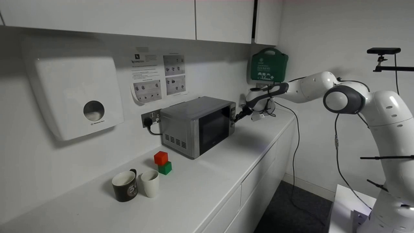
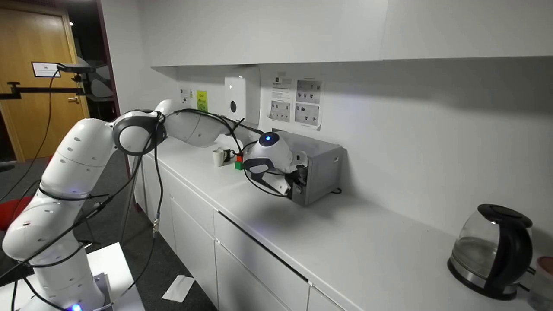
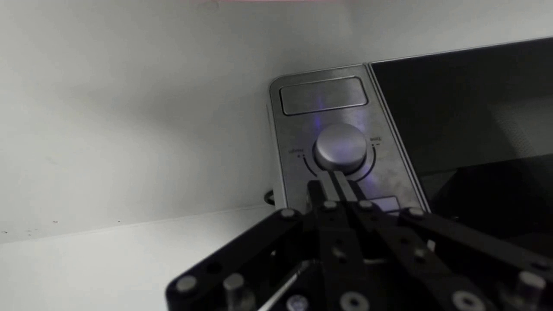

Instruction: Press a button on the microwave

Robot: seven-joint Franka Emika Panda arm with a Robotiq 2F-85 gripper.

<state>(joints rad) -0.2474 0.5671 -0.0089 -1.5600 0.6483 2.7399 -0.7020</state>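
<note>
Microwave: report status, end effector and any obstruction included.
End effector shut, by the knob, contact unclear. Microwave on counter, press unconfirmed. Wrist view: end effector hides part of the panel.

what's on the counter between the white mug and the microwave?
A red cube stacked on a green cube, standing between the white mug and the microwave. Shows in an exterior view.

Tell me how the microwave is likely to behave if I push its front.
The microwave will probably feel heavy, being a bulky, boxy appliance. Squat on the counter, it seems unlikely to tip, though the smooth-looking top might let it slide. Its round, raised knob may turn if pushed off-centre.
</note>
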